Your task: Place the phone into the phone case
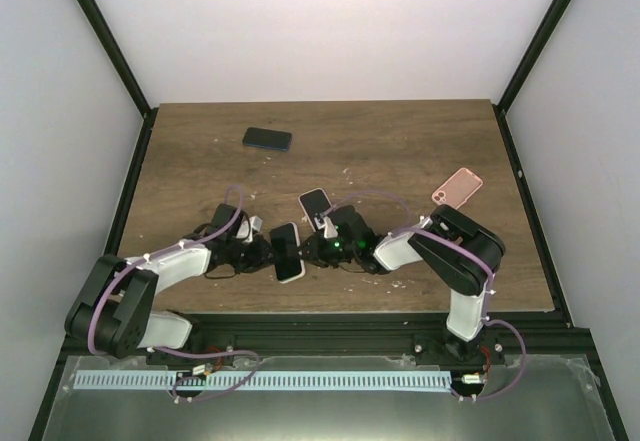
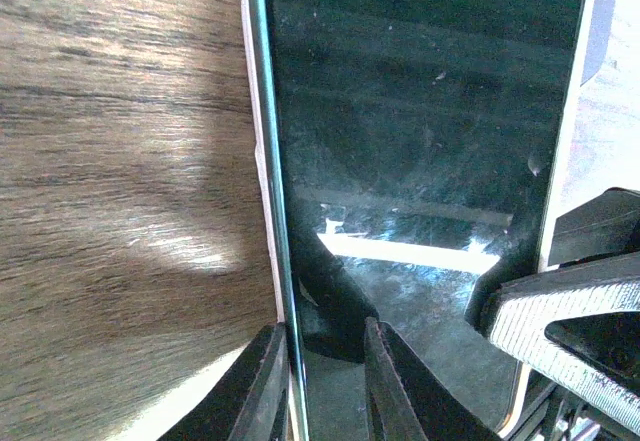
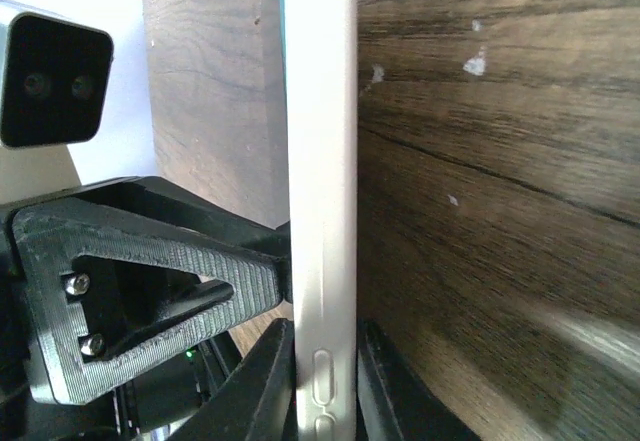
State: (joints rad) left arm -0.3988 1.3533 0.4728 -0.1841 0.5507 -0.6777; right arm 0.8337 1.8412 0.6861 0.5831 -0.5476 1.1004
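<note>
A phone (image 1: 287,251) with a dark screen and a white phone case (image 3: 320,161) round its rim is held just above the table between the two arms. In the left wrist view the screen (image 2: 420,111) fills about the right half of the frame, with the case's white edge (image 2: 255,111) beside it. My left gripper (image 1: 268,253) (image 2: 325,361) is shut on the phone's left long side, one finger under it and one on the glass. My right gripper (image 1: 312,249) (image 3: 325,361) is shut on the case's side by its buttons.
A second white-rimmed slab with a dark face (image 1: 315,204) lies just behind the right gripper. A pink case (image 1: 457,186) lies at the right and a dark phone (image 1: 267,139) at the back left. The wooden table (image 1: 400,151) ends at black rails.
</note>
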